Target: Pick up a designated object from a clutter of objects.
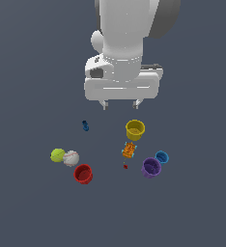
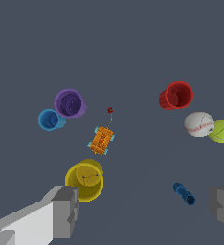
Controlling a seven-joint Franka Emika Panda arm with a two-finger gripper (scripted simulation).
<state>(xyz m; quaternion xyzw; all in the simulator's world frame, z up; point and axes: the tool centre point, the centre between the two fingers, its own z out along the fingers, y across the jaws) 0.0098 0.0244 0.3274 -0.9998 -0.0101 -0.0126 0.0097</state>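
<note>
The designated object [image 1: 85,126] is a tiny dark blue knobby piece lying alone on the grey floor, toward the exterior view's left of the yellow cup [image 1: 134,130]. In the wrist view the designated object [image 2: 184,193] lies between my two fingers, nearer one of them. My gripper [image 1: 120,104] hangs open well above the floor, holding nothing, up and to the exterior view's right of the piece. The clutter of objects spreads below: the orange piece [image 1: 128,150], the tiny red bit [image 1: 125,166], the purple cup [image 1: 151,167] and the light-blue cup [image 1: 162,157].
A green ball [image 1: 57,155] touches a white baseball [image 1: 71,157], with a red cup [image 1: 83,173] just beside them. In the wrist view the yellow cup [image 2: 85,180] sits close to one grey finger [image 2: 63,210].
</note>
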